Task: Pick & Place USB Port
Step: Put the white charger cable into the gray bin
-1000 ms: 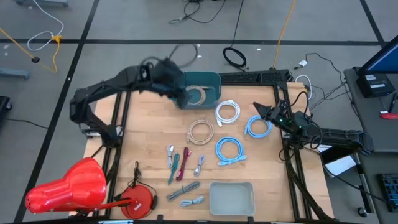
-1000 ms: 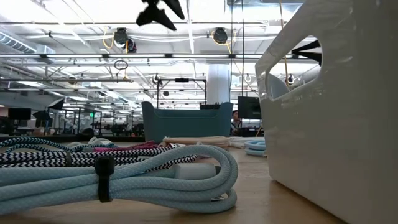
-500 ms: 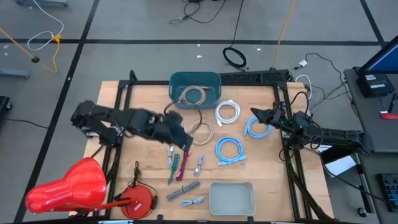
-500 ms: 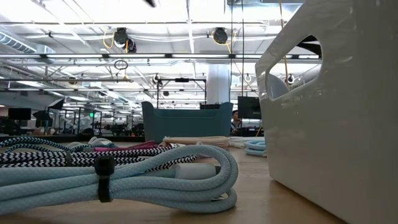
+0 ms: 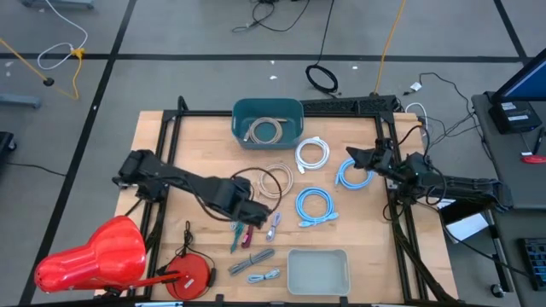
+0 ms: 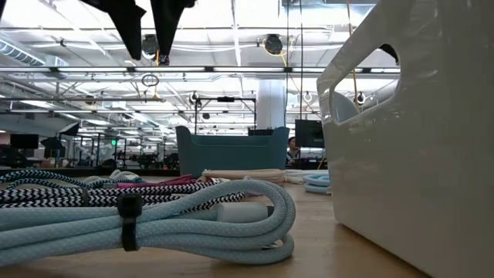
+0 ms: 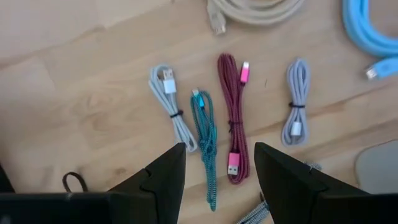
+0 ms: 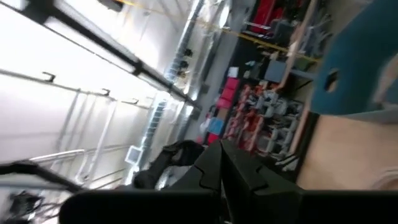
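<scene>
Several small tied USB cables lie side by side on the wooden table: a white one (image 7: 173, 104), a teal one (image 7: 206, 135), a maroon one with pink plugs (image 7: 235, 118) and a grey one (image 7: 296, 102). My left gripper (image 7: 217, 163) hangs open above them, fingers pointing down, over the teal and maroon cables (image 5: 246, 223), touching nothing. Its fingers show at the top of the low view (image 6: 147, 22). A teal bin (image 5: 268, 113) at the far edge holds a coiled beige cable (image 5: 266, 131). My right gripper (image 5: 357, 157) waits shut at the table's right side.
Larger coils lie mid-table: white (image 5: 312, 154), two light blue (image 5: 352, 173) (image 5: 315, 206), beige (image 5: 275, 179). A white bin (image 5: 317, 271) stands at the near edge, with two more cable bundles (image 5: 252, 260) beside it. A red object (image 5: 94, 256) sits at the near left corner.
My left gripper has swung from above the teal bin toward the table's near edge and come down over the row of small cables, rolling its wrist and tipping to point straight down. Its fingers have stayed open. No cable has moved.
</scene>
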